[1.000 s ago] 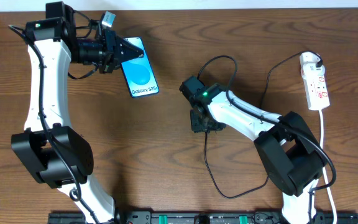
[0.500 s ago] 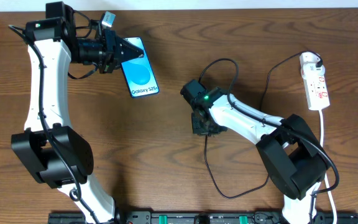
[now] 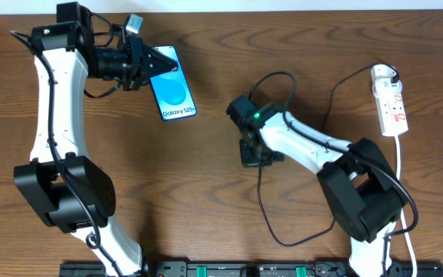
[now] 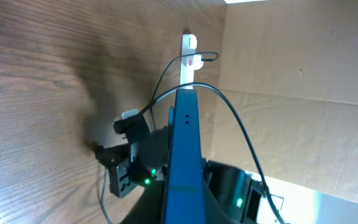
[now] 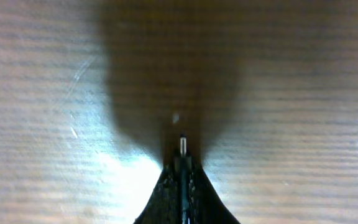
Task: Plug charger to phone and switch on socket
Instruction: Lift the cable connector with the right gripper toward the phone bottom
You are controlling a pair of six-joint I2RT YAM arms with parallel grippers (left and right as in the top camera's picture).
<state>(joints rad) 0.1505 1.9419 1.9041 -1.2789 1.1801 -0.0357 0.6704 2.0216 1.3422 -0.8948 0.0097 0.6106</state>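
The phone, its blue screen lit and reading "Galaxy S25+", lies at the back left of the table. My left gripper is shut on the phone's far end. In the left wrist view the phone shows edge-on between the fingers. My right gripper is at mid-table, right of the phone and apart from it, pointing down. It is shut on the charger's black plug, whose metal tip sticks out just above the wood. The black cable loops to the socket at the far right.
The cable also arcs behind the right arm and towards the socket. The socket's white cord runs down the right side of the table. A black rail lines the front edge. The left wrist view shows the socket far off.
My right gripper has moved a little to the right and towards the front with the plug in it, and the cable loop shifted with it. The left arm and phone have not moved.
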